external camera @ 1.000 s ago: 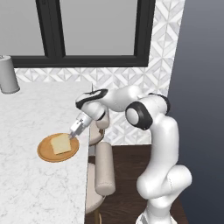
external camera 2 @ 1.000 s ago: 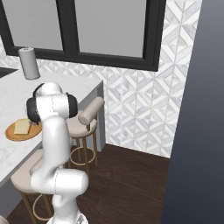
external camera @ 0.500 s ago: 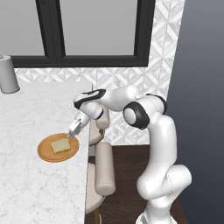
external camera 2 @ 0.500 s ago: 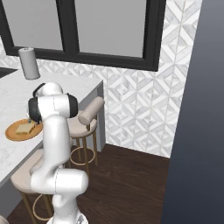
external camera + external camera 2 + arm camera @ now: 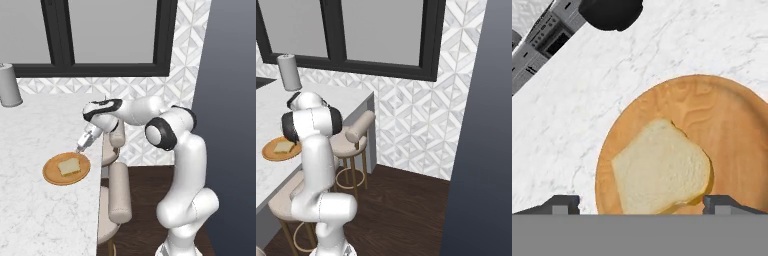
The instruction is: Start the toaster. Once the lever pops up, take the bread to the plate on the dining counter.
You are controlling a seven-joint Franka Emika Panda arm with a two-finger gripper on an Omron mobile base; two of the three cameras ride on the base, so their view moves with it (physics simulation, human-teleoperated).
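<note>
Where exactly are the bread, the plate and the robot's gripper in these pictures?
bread (image 5: 662, 167): hand view, middle of its pale face.
plate (image 5: 50, 175): left base view, bare left rim.
gripper (image 5: 81, 147): left base view, between the fingertips.

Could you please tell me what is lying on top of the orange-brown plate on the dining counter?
A single slice of bread lies flat on the plate, with the open gripper just above it. The patch of plate beneath the slice is covered.

Glossy white rounded arm segments with dark grey joint rings, black wrist band, small pale gripper (image 5: 80, 148)
</note>
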